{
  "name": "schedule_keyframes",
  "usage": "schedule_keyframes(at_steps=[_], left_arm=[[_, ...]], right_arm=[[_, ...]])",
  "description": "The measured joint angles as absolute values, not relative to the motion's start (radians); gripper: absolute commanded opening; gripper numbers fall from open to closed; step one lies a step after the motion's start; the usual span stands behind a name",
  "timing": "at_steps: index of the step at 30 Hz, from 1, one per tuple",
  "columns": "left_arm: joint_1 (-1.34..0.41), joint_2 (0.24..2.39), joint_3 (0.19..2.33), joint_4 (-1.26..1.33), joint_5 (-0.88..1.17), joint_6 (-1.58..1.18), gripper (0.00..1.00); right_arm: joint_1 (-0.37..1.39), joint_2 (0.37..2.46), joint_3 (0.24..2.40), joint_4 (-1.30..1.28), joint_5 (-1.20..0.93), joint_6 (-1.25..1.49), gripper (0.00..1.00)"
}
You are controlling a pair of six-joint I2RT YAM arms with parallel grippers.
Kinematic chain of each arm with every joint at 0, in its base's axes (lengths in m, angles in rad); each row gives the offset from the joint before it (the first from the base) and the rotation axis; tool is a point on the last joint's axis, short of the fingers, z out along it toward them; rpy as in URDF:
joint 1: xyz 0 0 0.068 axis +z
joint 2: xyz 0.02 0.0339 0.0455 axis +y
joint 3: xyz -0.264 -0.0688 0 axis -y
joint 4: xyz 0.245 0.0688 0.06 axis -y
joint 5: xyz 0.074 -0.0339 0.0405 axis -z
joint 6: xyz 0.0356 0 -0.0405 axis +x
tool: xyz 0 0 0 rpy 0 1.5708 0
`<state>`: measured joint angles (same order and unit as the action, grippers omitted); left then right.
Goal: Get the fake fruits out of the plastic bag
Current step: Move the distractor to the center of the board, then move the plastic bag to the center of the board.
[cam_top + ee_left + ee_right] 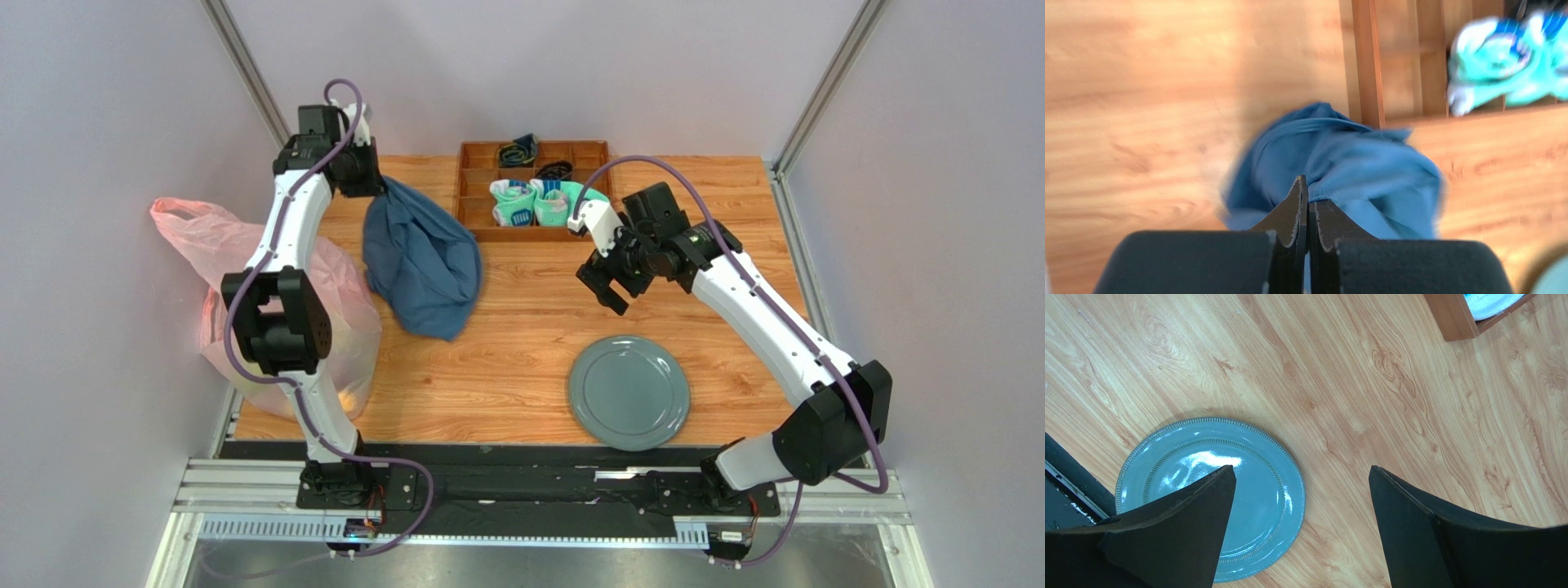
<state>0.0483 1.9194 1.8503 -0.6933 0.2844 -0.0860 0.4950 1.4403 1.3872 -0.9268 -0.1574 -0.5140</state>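
Observation:
The pink plastic bag [196, 239] lies crumpled at the table's left edge, partly behind my left arm. The fake fruits are hidden inside it; only an orange-red glow shows through the film. My left gripper [375, 184] [1308, 182] is shut on the top of a blue cloth [423, 263] [1364, 162], which hangs from it in a bunch down to the table, right of the bag. My right gripper [610, 288] [1301, 471] hovers open over bare wood beside the plate, nothing between its fingers.
A grey-blue plate [628, 392] [1269, 456] sits near the front centre-right. A wooden tray [471, 184] [1367, 61] [1453, 318] at the back holds teal-and-white socks [540, 202] [1505, 55] and dark rolled-up cloths. Frame posts stand at both back corners.

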Motion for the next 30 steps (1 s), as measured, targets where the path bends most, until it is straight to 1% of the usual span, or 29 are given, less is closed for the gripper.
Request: schedule_keyframes(at_steps=[1,2,3,4,5,9,10,12,15,19,22,26,30], left_arm=[[0.047,1.920,1.868,-0.693,0.284,-0.086,0.40],[0.044,1.920,1.874,-0.694,0.289,-0.085,0.47],[0.039,1.920,1.874,-0.693,0.297,-0.081,0.57],[0.034,1.920,1.866,-0.692,0.310,-0.088,0.80],[0.032,1.917,1.848,-0.689,0.326,-0.094,0.82],[0.025,1.856,1.698,-0.688,0.382,-0.110,0.85],[0.025,1.832,1.674,-0.701,0.387,-0.109,0.87],[0.024,1.761,1.629,-0.731,0.382,-0.104,0.88],[0.024,1.583,1.597,-0.775,0.324,-0.079,0.92],[0.047,1.283,1.571,-0.792,0.192,-0.011,0.93],[0.162,1.127,1.600,-0.810,0.078,0.005,0.94],[0.305,1.104,1.652,-0.857,-0.067,-0.025,0.97],[0.371,1.123,1.572,-0.912,-0.143,-0.076,0.99]], right_arm=[[0.495,1.441,1.387,-0.925,-0.157,-0.514,0.85],[0.495,1.442,1.387,-0.923,-0.156,-0.514,0.85],[0.495,1.443,1.387,-0.923,-0.156,-0.514,0.86],[0.495,1.446,1.387,-0.923,-0.155,-0.514,0.86],[0.495,1.449,1.387,-0.923,-0.155,-0.514,0.86],[0.495,1.456,1.387,-0.923,-0.157,-0.513,0.87],[0.495,1.456,1.387,-0.923,-0.158,-0.513,0.87],[0.495,1.456,1.387,-0.923,-0.160,-0.513,0.87],[0.495,1.456,1.388,-0.923,-0.165,-0.509,0.88],[0.495,1.473,1.407,-0.924,-0.176,-0.503,0.88],[0.495,1.518,1.454,-0.927,-0.186,-0.494,0.88],[0.497,1.582,1.520,-0.931,-0.210,-0.474,0.88],[0.508,1.621,1.575,-0.931,-0.228,-0.467,0.88]])
